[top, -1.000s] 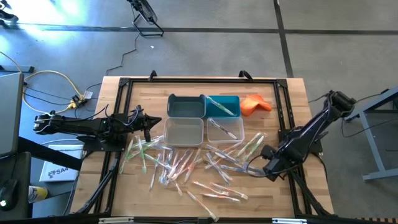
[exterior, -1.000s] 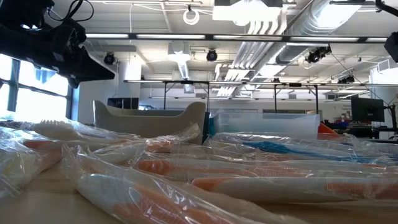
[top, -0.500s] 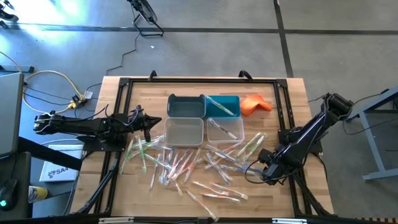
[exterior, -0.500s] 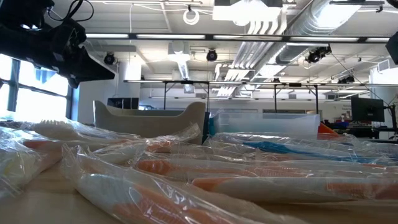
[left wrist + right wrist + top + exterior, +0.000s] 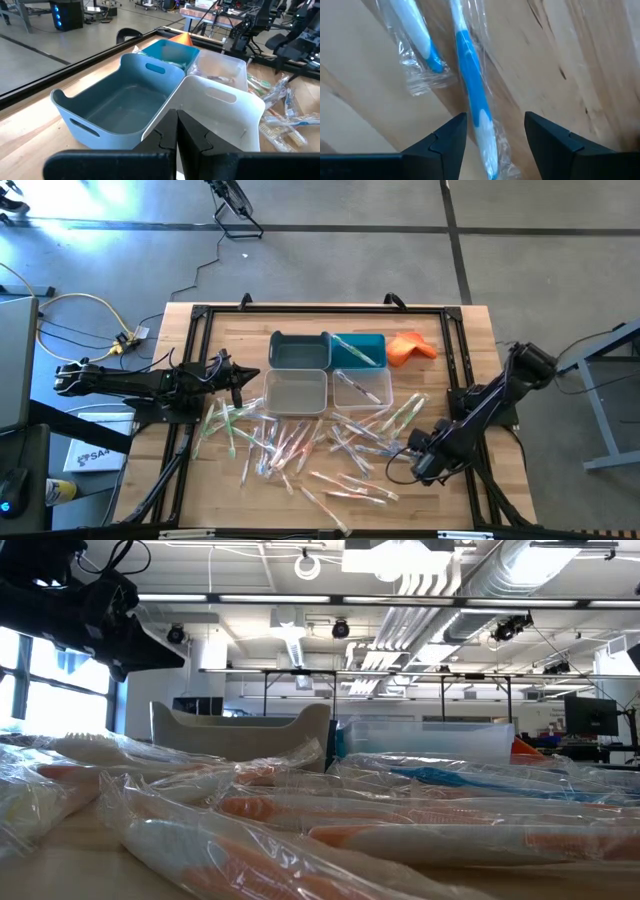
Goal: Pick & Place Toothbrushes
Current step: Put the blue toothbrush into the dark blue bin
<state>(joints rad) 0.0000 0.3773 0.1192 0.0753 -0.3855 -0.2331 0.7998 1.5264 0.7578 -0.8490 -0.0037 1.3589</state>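
The right arm's fingers (image 5: 492, 135) have moved down and spread around a blue toothbrush (image 5: 472, 95), ready to grab. The left arm's fingers (image 5: 176, 134) wait, pressed together.

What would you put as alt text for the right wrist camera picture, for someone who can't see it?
The right gripper hovers open just above a blue and white toothbrush in a clear wrapper, one dark finger on each side of its handle. A second wrapped blue toothbrush lies beside it on the wooden table.
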